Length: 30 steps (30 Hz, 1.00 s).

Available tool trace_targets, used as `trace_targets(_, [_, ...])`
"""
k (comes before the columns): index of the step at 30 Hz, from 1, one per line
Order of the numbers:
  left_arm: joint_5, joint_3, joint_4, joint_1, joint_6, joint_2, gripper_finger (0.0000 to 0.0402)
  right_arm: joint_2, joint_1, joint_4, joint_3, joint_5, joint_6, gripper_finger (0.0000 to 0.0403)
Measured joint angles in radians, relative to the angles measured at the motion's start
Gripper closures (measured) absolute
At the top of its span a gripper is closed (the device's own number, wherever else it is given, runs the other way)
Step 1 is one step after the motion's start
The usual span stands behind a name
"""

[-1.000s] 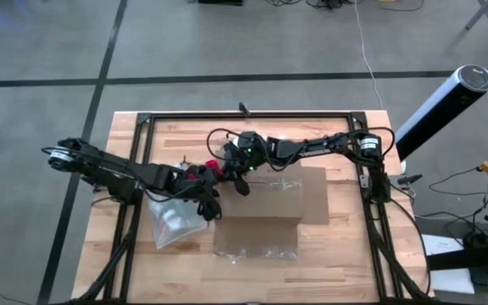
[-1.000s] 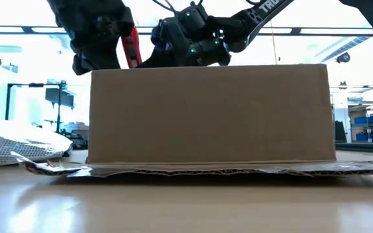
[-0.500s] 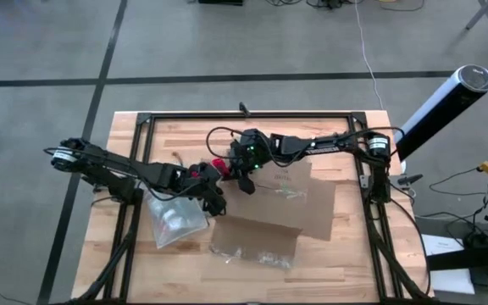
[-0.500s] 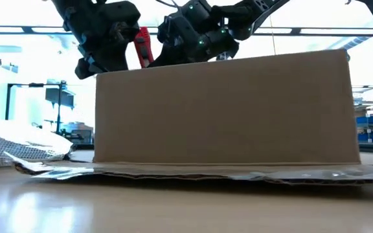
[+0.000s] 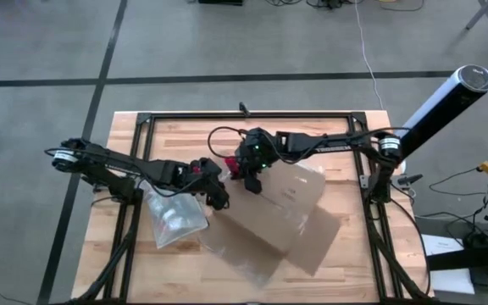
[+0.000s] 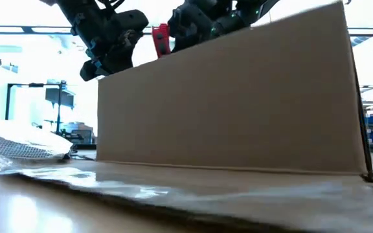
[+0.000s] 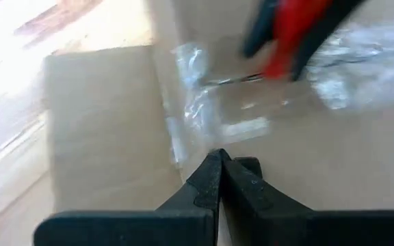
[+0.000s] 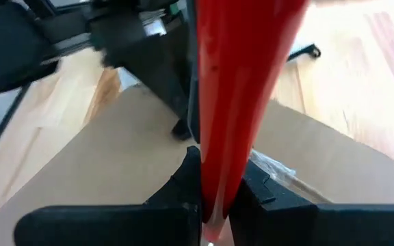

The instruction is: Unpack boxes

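The brown cardboard box (image 5: 286,220) stands skewed on the table, its taped top (image 7: 252,116) up and a flap (image 6: 173,191) spread flat toward the near edge. My left gripper (image 5: 219,201) is shut at the box's upper left corner (image 6: 102,71). My right gripper (image 5: 237,167) hovers over the box's far left part, shut on a red utility knife (image 8: 238,89). The knife's free end (image 7: 273,67) hangs close over the taped seam; whether it touches cannot be told. My left gripper sets its shut fingertips (image 7: 222,164) on the box's top beside the tape strip (image 7: 183,130), near the left corner. It comes slanting down from the table's left. My right gripper pinches the red knife's body (image 8: 217,178) between its two fingers. The knife runs on forward along the fingers, slanting down toward the box top, clear of the table.
A translucent zip pouch (image 5: 172,220) lies on the table left of the box, under my left arm. A black frame (image 5: 244,116) runs along the table's far and side edges. Bare wood shows at the far right and near left.
The box has turned clockwise on the table as seen from above, so one corner now points at the near edge and its flap lies toward the near left. My right gripper has risen with the knife and tipped. My left gripper has crept right, staying at the box's corner.
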<state>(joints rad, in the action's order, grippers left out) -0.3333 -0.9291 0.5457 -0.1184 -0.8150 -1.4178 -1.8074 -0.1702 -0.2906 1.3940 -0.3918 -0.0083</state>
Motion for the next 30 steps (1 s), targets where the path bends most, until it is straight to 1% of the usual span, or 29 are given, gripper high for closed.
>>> trace_targets(2, [-0.005,0.003,0.03,0.008,0.001,0.0,0.0401,0.02,0.004,-0.054,-0.003,-0.014,0.013,0.0386])
trace_targets(4, [0.003,0.023,0.109,0.019,0.001,-0.013,0.0401,0.03,0.011,-0.056,-0.002,-0.011,0.01,0.0386])
trace_targets(7, [0.01,0.025,0.068,0.03,-0.012,-0.028,0.0401,0.048,0.016,-0.101,-0.002,-0.001,0.007,0.0386])
trace_targets(12, [0.035,0.032,0.02,0.032,-0.003,-0.082,0.0401,0.056,0.015,-0.105,-0.002,0.041,-0.011,0.0386])
trace_targets(15, [0.016,0.02,-0.049,0.032,0.014,-0.073,0.0401,0.056,0.013,-0.107,-0.002,0.054,-0.025,0.0386])
trace_targets(19, [-0.035,-0.002,-0.045,0.032,0.025,-0.054,0.0401,0.056,0.006,-0.107,-0.003,0.06,-0.034,0.0386])
trace_targets(21, [-0.068,-0.013,-0.06,0.032,0.049,-0.023,0.0401,0.056,0.001,-0.106,-0.003,0.065,-0.038,0.0386])
trace_targets(24, [-0.079,-0.025,-0.075,0.032,0.107,0.005,0.0401,0.056,-0.006,-0.105,-0.003,0.077,-0.044,0.0386])
trace_targets(27, [-0.074,-0.04,-0.137,0.026,0.186,0.033,0.0401,0.056,-0.019,-0.103,-0.003,0.08,-0.045,0.0386])
trace_targets(30, [-0.029,-0.048,-0.229,0.023,0.254,0.044,0.0401,0.056,-0.031,-0.098,-0.003,0.081,-0.045,0.0386])
